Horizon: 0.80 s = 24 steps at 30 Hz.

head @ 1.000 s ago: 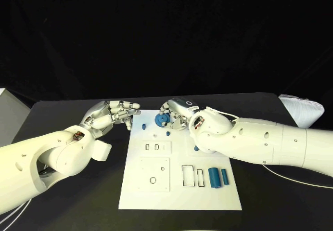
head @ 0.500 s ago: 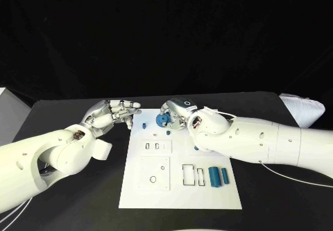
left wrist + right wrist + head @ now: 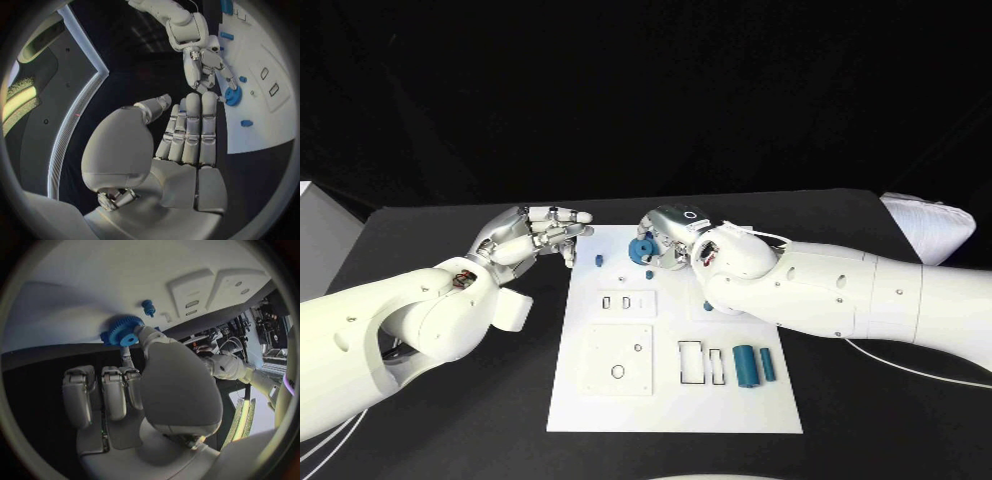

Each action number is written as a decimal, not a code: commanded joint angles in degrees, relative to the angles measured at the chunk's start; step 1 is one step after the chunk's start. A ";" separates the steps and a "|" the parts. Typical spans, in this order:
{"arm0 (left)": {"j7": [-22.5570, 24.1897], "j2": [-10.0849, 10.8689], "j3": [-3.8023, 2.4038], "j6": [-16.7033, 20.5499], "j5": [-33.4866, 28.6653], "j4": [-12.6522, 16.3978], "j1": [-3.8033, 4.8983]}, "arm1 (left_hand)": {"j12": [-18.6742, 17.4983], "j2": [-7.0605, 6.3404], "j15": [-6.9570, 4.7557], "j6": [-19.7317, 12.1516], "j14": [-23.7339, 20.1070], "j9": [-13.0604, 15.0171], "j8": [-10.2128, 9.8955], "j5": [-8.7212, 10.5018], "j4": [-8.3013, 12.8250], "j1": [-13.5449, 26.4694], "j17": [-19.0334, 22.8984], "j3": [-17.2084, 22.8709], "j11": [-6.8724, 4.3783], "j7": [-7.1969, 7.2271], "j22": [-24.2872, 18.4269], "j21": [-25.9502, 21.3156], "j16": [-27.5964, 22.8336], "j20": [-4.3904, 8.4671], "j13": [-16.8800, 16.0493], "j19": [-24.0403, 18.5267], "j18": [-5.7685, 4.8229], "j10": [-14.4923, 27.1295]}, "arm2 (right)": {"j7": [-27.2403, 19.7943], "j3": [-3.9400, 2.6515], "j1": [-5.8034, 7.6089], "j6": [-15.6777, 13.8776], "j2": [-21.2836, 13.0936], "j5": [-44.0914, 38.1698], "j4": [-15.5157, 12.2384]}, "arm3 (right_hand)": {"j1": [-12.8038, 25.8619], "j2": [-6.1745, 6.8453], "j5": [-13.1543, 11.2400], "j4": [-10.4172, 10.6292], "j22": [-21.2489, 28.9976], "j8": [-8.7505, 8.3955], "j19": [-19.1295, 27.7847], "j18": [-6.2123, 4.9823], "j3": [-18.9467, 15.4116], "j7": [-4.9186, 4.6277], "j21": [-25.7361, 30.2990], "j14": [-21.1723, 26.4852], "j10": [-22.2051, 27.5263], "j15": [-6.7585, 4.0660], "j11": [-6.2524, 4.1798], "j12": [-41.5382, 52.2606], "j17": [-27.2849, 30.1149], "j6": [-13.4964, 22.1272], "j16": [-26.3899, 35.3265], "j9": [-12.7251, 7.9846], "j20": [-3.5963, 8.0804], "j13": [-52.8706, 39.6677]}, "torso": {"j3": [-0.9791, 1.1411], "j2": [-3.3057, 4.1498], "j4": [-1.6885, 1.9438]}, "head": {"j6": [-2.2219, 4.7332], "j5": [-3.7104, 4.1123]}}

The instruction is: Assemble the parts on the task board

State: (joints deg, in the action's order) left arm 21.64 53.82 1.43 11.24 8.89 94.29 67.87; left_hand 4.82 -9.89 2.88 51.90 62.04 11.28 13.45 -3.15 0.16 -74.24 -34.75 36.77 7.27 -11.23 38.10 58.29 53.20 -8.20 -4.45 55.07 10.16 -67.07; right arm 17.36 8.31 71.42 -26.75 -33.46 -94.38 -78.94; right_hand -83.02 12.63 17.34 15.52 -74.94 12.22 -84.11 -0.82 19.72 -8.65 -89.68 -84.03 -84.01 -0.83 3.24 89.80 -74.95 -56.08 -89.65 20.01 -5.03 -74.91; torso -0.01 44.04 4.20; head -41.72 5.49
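Desk [image 3: 459, 430] is black, and the white task board [image 3: 675, 400] lies flat on it between the two arms. Right robot hand [image 3: 672, 238] sits at the board's far end with its fingers around a blue gear [image 3: 642, 249]; the right wrist view shows a fingertip [image 3: 142, 333] touching that gear [image 3: 122, 331], and the other fingers are curled in toward the palm. Looks like a light pinch, though I can't tell how firmly it's held. Left robot hand [image 3: 538, 235] hovers off the board's far left corner, just across from the right one, fingers stretched out nearly straight together with nothing in them. Two blue cylinders [image 3: 756, 368] lie side by side well back from the right robot hand, near its forearm, next to some rectangular slots. A small blue peg [image 3: 599, 262] stands on the board between the two hands, closest to the left fingertips. Another tiny blue peg [image 3: 649, 276] sits just below the gear.
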 commanded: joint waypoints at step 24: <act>0.20 -0.18 -0.05 -0.79 0.17 -0.07 0.06 | -0.20 0.04 -0.01 -0.33 -0.29 0.12 -0.21 0.08 0.07 -0.14 -0.12 0.40 -0.12 0.06 0.13 0.49 0.24 -0.20 -0.08 -0.44 0.25 0.30 | -1.00 0.05 -0.19 2.86 0.63 2.87 1.25 | 18.22 -2.78 1.09 1.20 -15.06 -3.11 -5.89 0.82 -7.32 -0.70 -0.32 -5.94 -4.00 1.24 1.44 -1.48 -14.93 3.60 -0.32 -1.98 -1.20 -13.14 | 0.01 0.00 -0.05 | -0.02 0.02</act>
State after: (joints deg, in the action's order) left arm 21.57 53.77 1.43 11.24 8.91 94.16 67.87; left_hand 4.82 -9.89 2.88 51.90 62.04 11.34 13.45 -3.15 0.16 -74.24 -34.81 36.77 7.27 -11.23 38.17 58.57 53.20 -8.41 -4.45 54.86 10.16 -67.07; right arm 17.34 8.34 71.26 -25.56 -32.81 -92.74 -77.73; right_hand -65.28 9.94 18.11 16.69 -74.93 9.30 -83.90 -0.82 12.65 -9.38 -89.68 -84.02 -84.00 0.00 4.27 88.62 -74.94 -52.82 -89.64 18.07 -5.87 -74.90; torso -0.04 44.02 4.21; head -41.73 5.49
